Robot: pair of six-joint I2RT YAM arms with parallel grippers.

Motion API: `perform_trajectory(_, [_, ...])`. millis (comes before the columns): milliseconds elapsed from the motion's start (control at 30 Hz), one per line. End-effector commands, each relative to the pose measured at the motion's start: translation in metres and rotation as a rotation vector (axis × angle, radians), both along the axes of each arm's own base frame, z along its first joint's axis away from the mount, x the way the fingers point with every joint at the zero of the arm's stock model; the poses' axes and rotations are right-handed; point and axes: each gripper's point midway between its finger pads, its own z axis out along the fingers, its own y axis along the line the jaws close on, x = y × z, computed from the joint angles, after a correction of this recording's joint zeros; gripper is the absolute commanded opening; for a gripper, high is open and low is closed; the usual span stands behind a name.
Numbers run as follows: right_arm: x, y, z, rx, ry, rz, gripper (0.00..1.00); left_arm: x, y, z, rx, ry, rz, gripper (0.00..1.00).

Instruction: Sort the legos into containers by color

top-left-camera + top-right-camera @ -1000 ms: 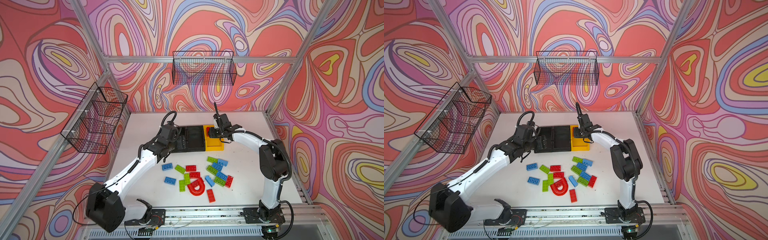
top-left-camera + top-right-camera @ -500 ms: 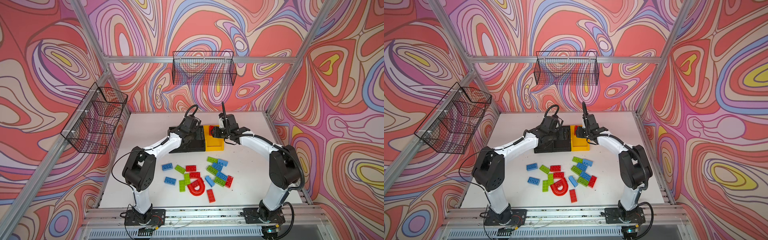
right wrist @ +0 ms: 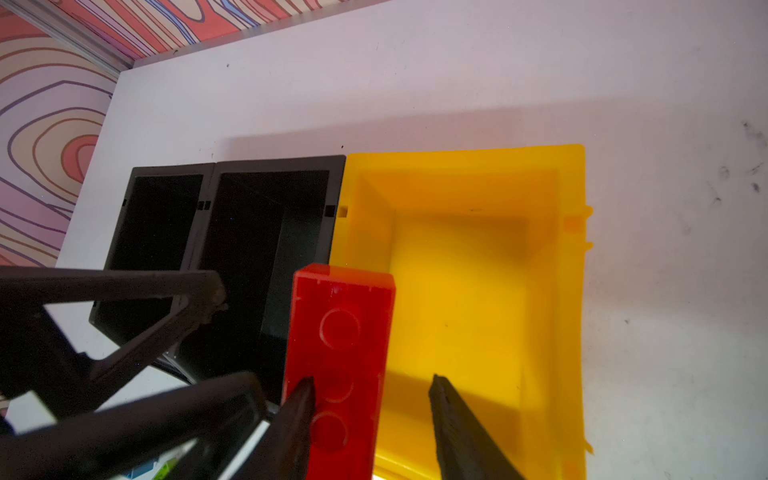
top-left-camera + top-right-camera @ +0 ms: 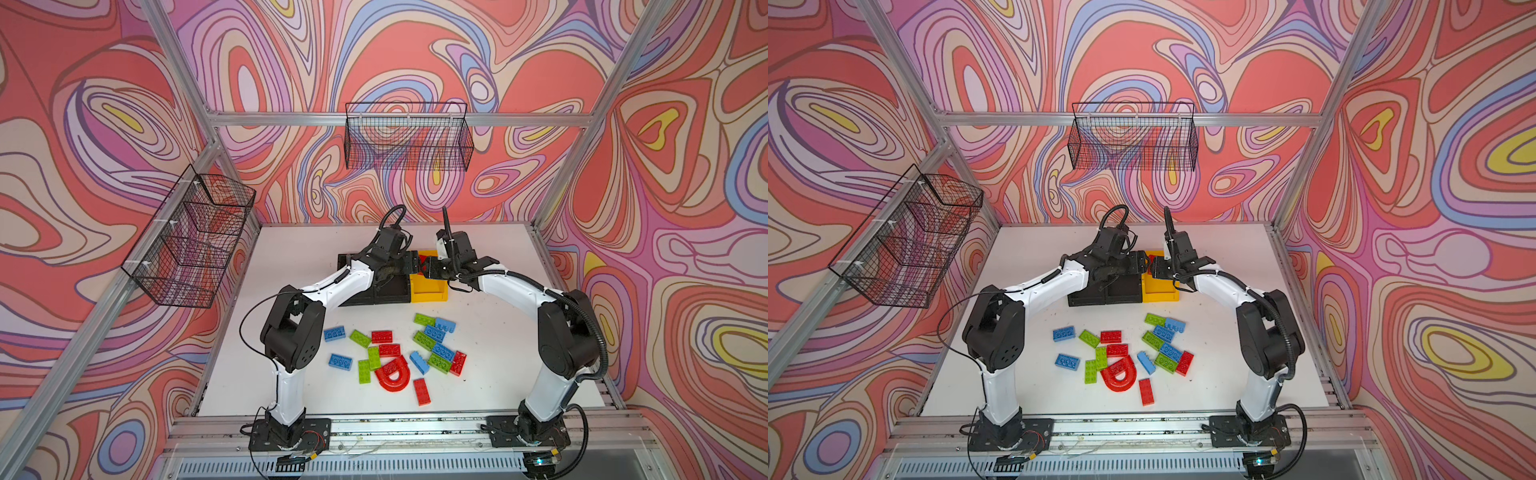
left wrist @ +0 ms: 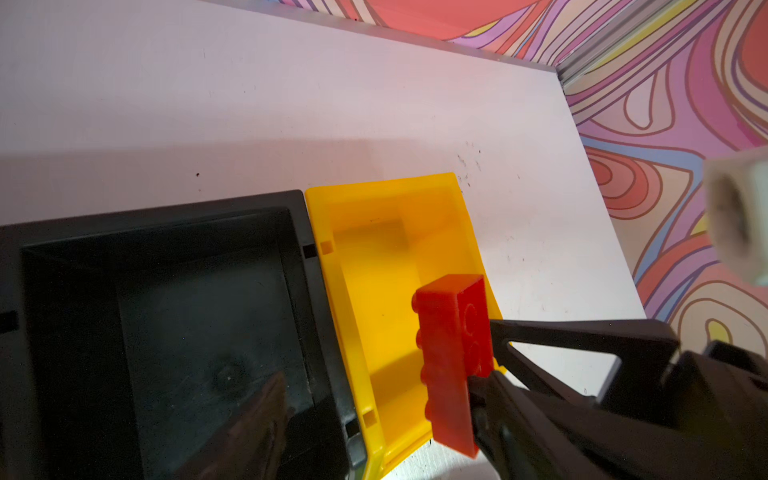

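A red lego brick hangs tilted over the yellow container, underside toward the right wrist camera. My right gripper is open. One of its fingers lies against the brick, and yellow shows between the brick and the other finger. My left gripper stands open and wide, with the brick beside one finger; I cannot tell what supports the brick. In both top views the two grippers meet tip to tip over the bins. Two black containers sit beside the yellow one.
Loose red, blue and green legos and a red arch lie on the white table in front of the bins. Wire mesh baskets hang on the back and left walls.
My left arm has swung from the left black bin across to the yellow bin, where it meets the right gripper. The right gripper has stayed over the yellow bin with the red brick.
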Motion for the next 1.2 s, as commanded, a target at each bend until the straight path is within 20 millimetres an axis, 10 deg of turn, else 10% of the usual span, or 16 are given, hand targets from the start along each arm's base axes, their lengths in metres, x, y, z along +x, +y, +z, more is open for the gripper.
perform_trajectory(0, [-0.003, -0.003, 0.023, 0.025, -0.047, -0.002, 0.48, 0.004, -0.010, -0.001, -0.013, 0.012, -0.008, 0.77])
perform_trajectory(500, [-0.005, -0.007, 0.028, 0.020, -0.061, -0.010, 0.48, 0.018, -0.006, -0.030, 0.054, 0.036, 0.017, 0.77])
perform_trajectory(800, [-0.005, -0.035, 0.033, -0.028, -0.060, -0.072, 0.47, 0.026, 0.068, 0.051, 0.084, -0.126, 0.127, 0.78])
perform_trajectory(1000, [-0.007, -0.050, 0.029, -0.068, -0.060, -0.099, 0.47, -0.036, 0.163, 0.066, 0.242, -0.152, 0.186, 0.83])
perform_trajectory(1167, [-0.008, -0.052, 0.029, -0.049, -0.072, -0.090, 0.52, -0.112, 0.212, 0.068, 0.652, -0.218, -0.099, 0.90])
